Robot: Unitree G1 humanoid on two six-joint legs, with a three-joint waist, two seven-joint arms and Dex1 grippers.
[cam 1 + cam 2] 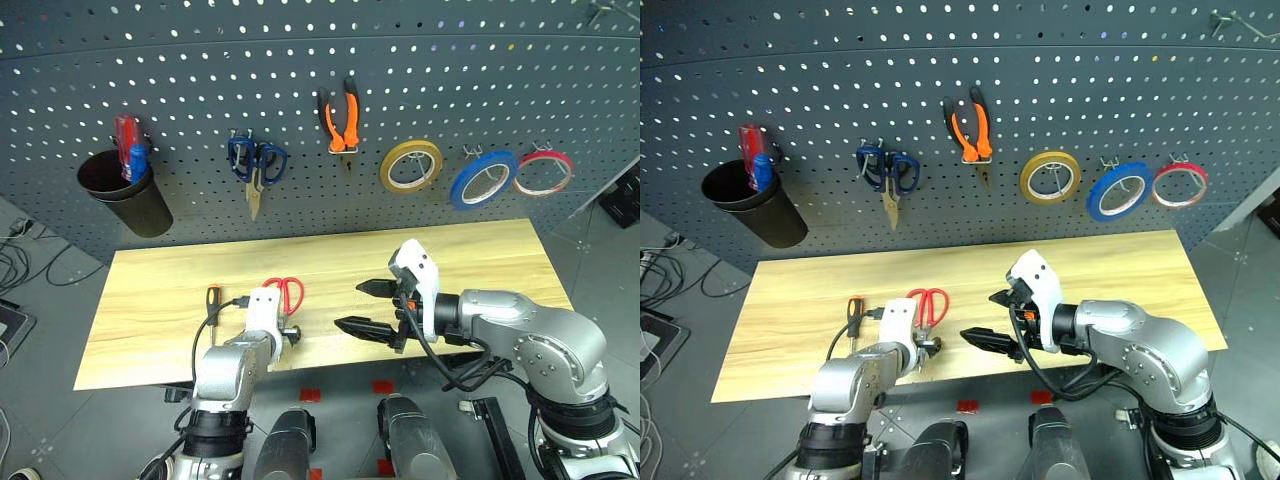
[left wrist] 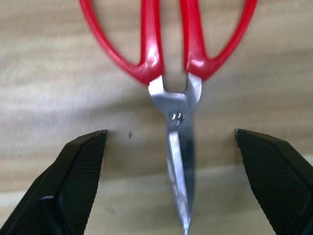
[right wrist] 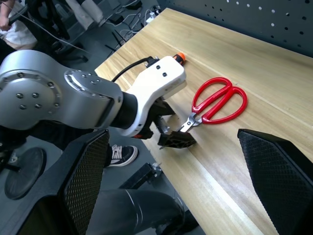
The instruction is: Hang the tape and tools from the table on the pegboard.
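The table (image 1: 470, 255) is a long top of light wood planks, and most of it is bare. Red-handled scissors (image 1: 285, 293) lie flat on it near the front edge, toward the left end, with their handles pointing to the back edge and their blades pointing to the front edge. A thin screwdriver (image 1: 212, 302) with a black and orange handle lies just to the left of the scissors, also close to the front edge.
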